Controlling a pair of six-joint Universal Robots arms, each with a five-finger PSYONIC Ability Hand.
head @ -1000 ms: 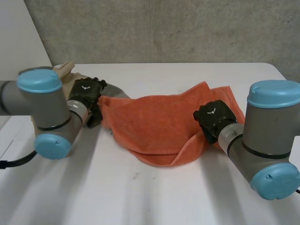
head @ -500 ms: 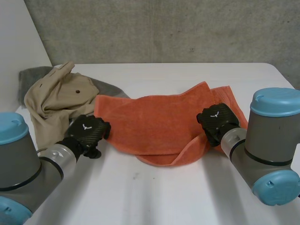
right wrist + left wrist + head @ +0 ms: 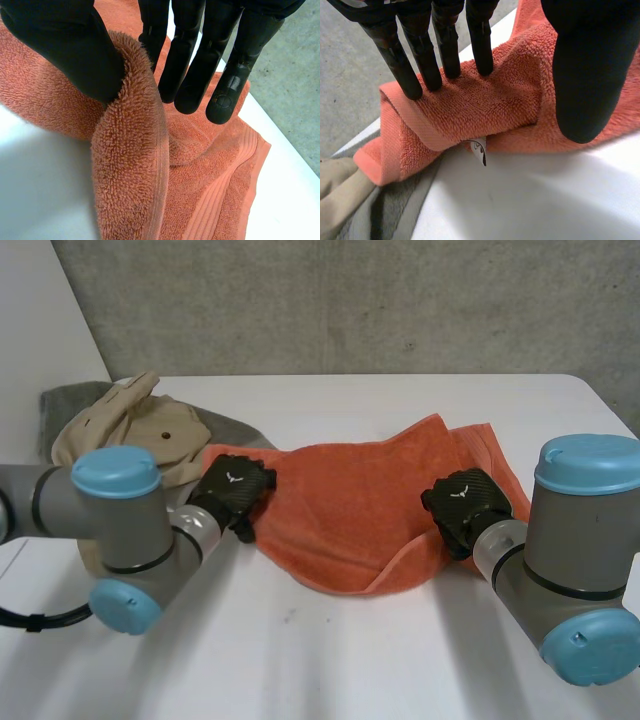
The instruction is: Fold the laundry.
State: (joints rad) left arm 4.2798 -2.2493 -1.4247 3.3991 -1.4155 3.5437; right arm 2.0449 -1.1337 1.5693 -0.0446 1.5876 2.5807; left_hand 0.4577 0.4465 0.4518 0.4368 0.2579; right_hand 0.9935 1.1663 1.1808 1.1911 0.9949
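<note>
Orange terry towel lies rumpled mid-table, with bare white table in front. Left hand moves with straight, spread fingers on its folded left corner. Right hand pinches the raised near edge. Beige garment sits beside it. Grey concrete wall stands behind. Small white tag: unreadable.

Orange towel: one, with both my hands on it.
Beige garment: one, just past my left hand.
Grey garment: one, lying under the beige one.
Tag: one, white, on the towel's edge near my left thumb.
Hands: two, my left hand and my right hand.
Counter: one, white.
</note>
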